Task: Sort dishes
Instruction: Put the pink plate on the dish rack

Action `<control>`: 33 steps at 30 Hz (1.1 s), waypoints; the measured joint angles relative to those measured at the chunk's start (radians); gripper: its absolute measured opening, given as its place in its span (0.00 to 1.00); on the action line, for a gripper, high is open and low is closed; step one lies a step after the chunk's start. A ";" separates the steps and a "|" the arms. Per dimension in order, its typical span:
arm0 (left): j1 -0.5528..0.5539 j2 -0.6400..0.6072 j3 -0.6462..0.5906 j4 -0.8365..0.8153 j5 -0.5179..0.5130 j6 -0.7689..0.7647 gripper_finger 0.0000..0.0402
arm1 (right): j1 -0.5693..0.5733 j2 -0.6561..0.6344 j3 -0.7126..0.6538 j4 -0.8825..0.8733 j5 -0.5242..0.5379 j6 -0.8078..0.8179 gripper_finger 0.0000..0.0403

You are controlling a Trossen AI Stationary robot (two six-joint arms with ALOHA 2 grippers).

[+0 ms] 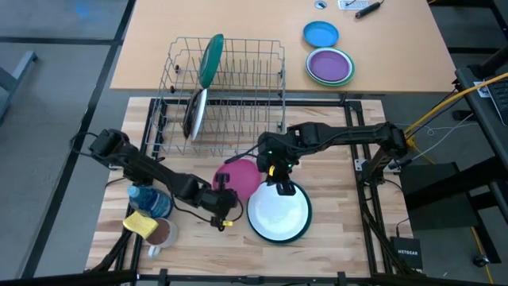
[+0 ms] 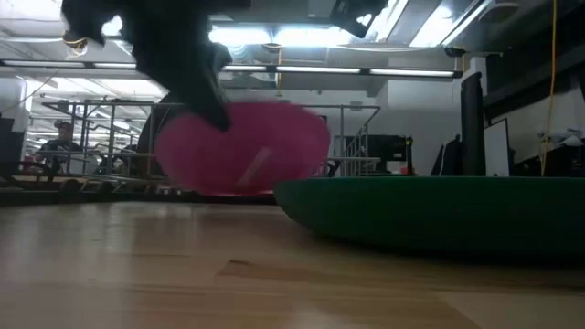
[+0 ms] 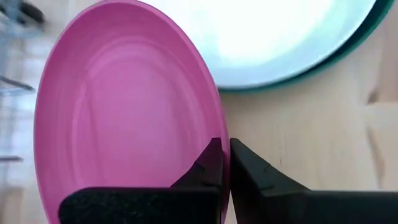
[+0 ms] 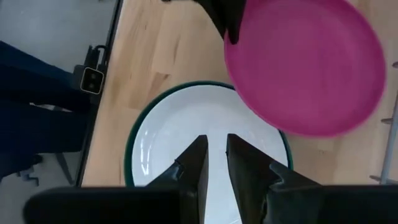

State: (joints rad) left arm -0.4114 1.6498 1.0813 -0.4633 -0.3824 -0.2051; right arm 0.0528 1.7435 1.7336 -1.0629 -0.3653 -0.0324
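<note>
Pink plate [image 3: 124,118], lower centre of the high view, probably light, stiff and slick, is rim-pinched by left gripper [image 3: 224,163]; right gripper [image 4: 214,163] hovers slightly parted.

Wooden-slat table [image 1: 333,167] carries the near group. Large white green-rimmed plate [image 1: 279,214] lies flat near the front edge. At the left front corner: a blue bottle [image 1: 155,202], a yellow sponge [image 1: 140,225] and a brown cup [image 1: 163,233], close together. A wire dish rack [image 1: 226,95] stands at the back, reaching onto the adjoining plain tan table [image 1: 397,48]. That tan table holds a small bright-blue dish [image 1: 321,34] and, just beside it, a purple dish with pale green rim [image 1: 330,67].
</note>
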 joint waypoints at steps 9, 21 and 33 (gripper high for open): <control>0.001 -0.097 0.039 0.005 0.018 0.003 0.00 | 0.000 0.003 0.000 0.018 -0.109 0.002 0.16; 0.001 -0.113 0.105 0.001 0.098 0.002 0.00 | 0.000 0.004 0.000 0.025 -0.169 -0.056 0.16; 0.001 -0.113 0.105 0.069 0.141 -0.027 0.00 | 0.000 0.006 -0.001 0.024 -0.120 -0.139 0.35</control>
State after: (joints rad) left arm -0.4107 1.5368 1.1863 -0.3941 -0.2417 -0.2317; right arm 0.0528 1.7493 1.7330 -1.0386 -0.4850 -0.1713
